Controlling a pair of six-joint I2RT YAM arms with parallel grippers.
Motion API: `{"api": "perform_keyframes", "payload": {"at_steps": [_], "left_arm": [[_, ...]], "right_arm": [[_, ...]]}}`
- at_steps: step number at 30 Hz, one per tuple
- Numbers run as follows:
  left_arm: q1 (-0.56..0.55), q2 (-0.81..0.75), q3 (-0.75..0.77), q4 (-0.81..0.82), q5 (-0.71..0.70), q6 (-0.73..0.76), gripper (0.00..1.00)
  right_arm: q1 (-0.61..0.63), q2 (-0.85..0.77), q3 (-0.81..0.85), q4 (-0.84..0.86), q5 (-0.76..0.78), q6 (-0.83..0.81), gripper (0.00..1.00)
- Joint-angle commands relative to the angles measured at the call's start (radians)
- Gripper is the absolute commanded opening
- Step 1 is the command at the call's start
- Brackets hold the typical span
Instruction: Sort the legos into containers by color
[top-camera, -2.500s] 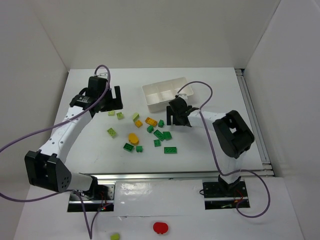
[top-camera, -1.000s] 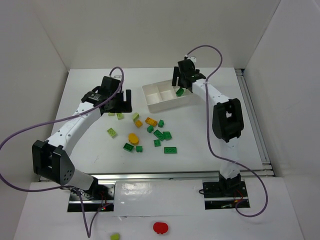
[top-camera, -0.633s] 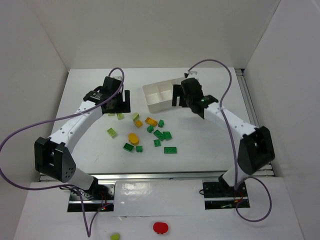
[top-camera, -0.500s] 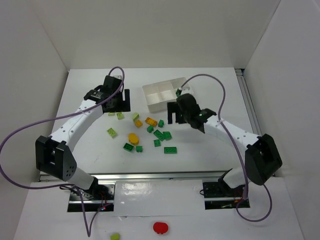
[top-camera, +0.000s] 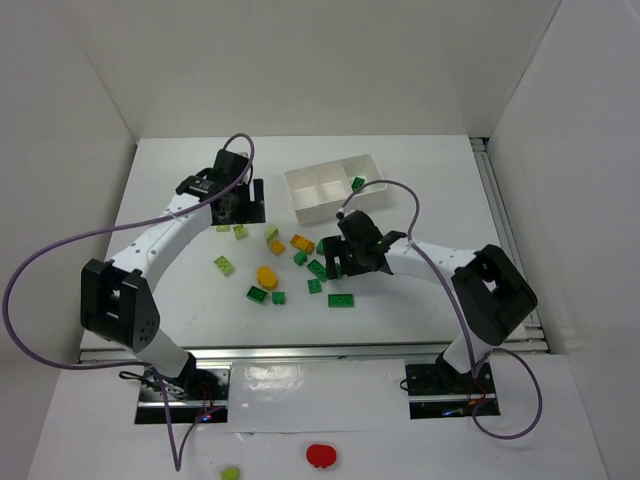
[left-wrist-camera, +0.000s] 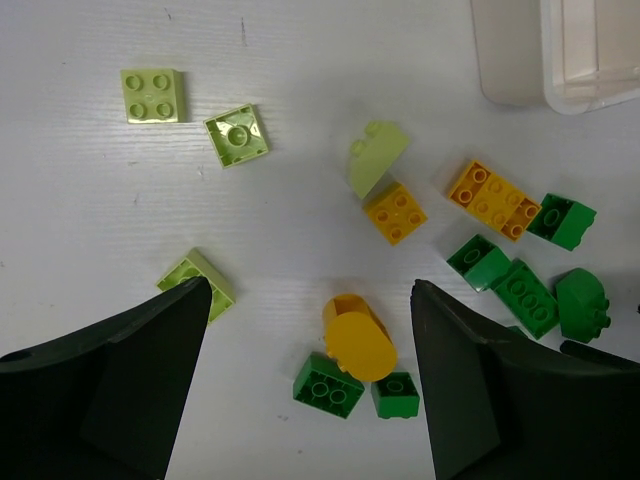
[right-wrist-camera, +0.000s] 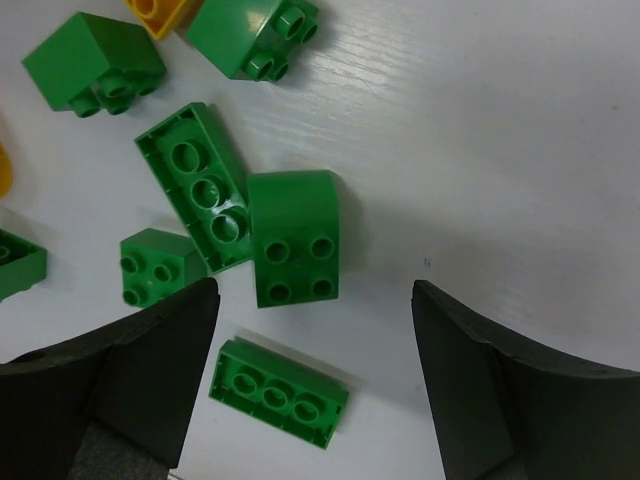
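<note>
The right pincer hangs close over the table, jaws spread wide and gripping nothing. Squarely between its fingers lies a curved-top green brick, touching an upturned long green brick beside it. A narrow green brick lies between the fingers too, nearer the wrist, and a small square green brick sits just off one fingertip. The left pincer is likewise wide open and empty. The rounded orange-yellow piece lies between its fingers, closer to one of them, with two small green bricks just beside it on the wrist side. Out ahead of its fingertips lie four lime bricks and two orange bricks. The white tray stands farthest ahead and off to one side. From overhead, a single green brick lies in the tray's end compartment, beyond the right pincer.
</note>
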Motion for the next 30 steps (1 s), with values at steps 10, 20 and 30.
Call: {"api": "perform_keyframes", "payload": {"at_steps": [10,20,30], "left_arm": [[0.003,0.005,0.023,0.0,0.016,-0.018,0.9],[0.003,0.014,0.023,-0.009,-0.003,-0.029,0.9],[0.003,-0.009,-0.041,-0.031,0.021,-0.049,0.9]], "right_arm": [[0.006,0.082,0.054,0.101,0.015,-0.006,0.41],[-0.04,-0.089,0.184,-0.032,0.303,-0.073,0.34],[-0.216,0.251,0.609,-0.066,0.346,-0.073,0.35]]}}
